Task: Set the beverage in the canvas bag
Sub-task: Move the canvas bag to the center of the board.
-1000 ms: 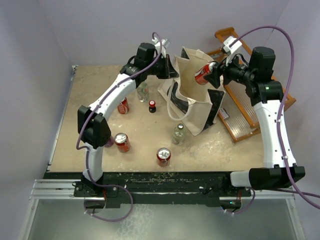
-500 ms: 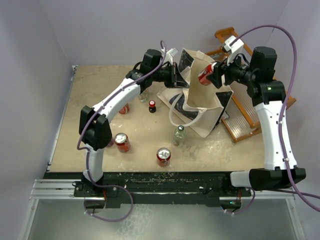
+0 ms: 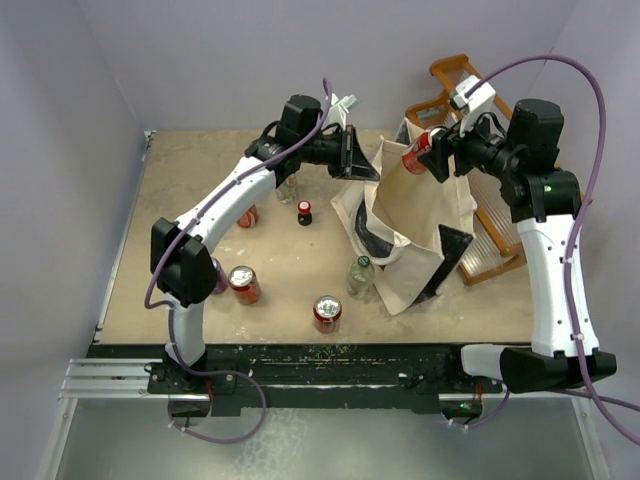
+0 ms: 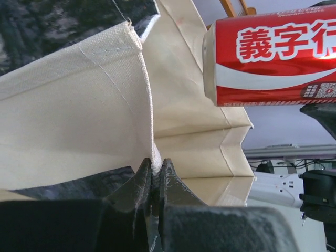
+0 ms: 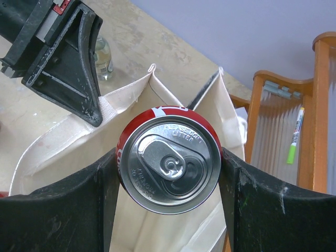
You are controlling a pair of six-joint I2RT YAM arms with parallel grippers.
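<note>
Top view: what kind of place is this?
Likely a robot lab cell, not a home: plain lilac walls enclose the table, two arms are mounted on a metal frame, and cans and bottles stand scattered.

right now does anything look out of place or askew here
The canvas bag sags crooked rather than standing square. Only the left gripper, pinching its rim, holds the mouth open. The red can in the right gripper lies sideways near that opening. Nothing looks spilled or damaged.
</note>
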